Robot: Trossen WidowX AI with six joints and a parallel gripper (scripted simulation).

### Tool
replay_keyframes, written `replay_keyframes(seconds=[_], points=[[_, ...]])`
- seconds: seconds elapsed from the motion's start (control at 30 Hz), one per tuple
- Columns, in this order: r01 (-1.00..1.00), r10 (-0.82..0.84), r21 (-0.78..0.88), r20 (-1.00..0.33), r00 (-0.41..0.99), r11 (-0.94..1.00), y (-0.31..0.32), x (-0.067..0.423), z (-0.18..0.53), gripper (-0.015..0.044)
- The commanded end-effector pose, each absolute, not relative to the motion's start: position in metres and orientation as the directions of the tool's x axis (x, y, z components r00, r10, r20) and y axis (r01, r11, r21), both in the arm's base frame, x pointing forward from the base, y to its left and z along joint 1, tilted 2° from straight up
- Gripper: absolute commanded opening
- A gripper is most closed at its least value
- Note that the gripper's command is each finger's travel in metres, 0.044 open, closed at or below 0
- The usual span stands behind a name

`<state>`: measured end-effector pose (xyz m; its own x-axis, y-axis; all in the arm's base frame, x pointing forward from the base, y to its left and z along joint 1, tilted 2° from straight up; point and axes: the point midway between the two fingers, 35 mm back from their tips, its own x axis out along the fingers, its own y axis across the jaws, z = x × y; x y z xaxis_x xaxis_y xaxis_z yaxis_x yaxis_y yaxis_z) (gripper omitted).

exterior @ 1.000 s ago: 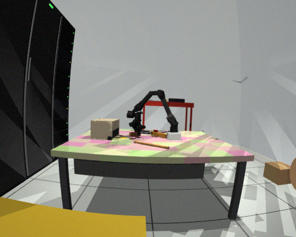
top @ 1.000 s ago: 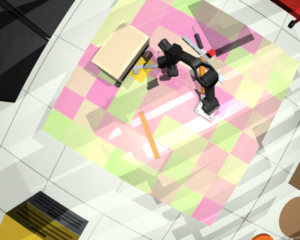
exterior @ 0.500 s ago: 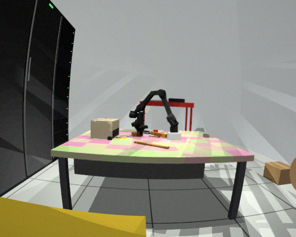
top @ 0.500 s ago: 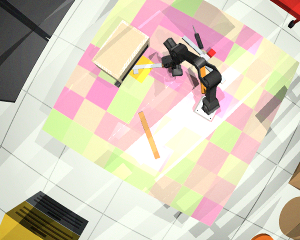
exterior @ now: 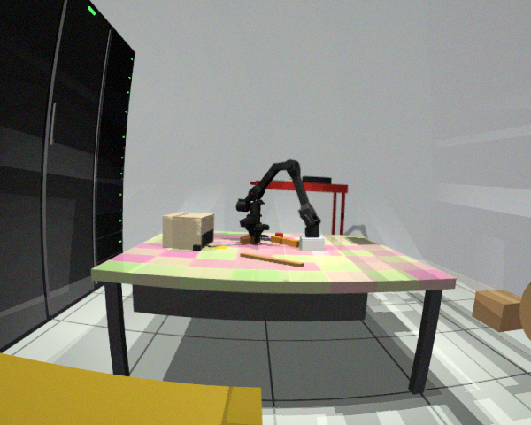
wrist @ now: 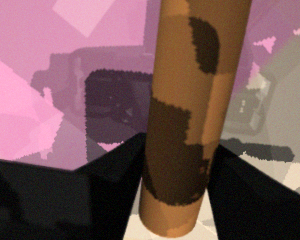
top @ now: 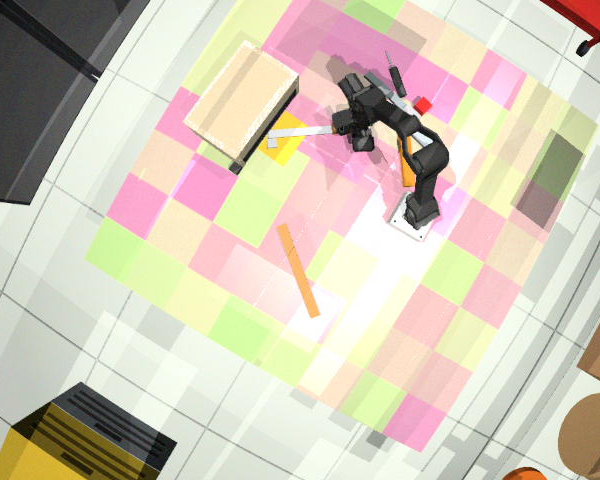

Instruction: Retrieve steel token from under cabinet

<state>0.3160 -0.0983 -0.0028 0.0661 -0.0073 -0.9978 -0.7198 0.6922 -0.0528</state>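
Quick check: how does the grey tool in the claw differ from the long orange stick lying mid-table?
The grey tool is pale and straight; the orange stick is straight too. The tool is gripped by the claw, its far end at the foot of the cabinet; the stick lies loose in the open, well away from the cabinet. Both are long and slim.
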Motion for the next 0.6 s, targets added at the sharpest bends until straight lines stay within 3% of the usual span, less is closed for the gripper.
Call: replay_keyframes(seconds=[0.0,0.57], points=[[-0.719,-0.005,-0.050,-0.998,0.065,0.693,-0.105,0.309,-0.004,0.0000],[-0.718,-0.007,-0.051,-0.998,0.065,0.694,-0.114,0.303,0.000,0.0000]])
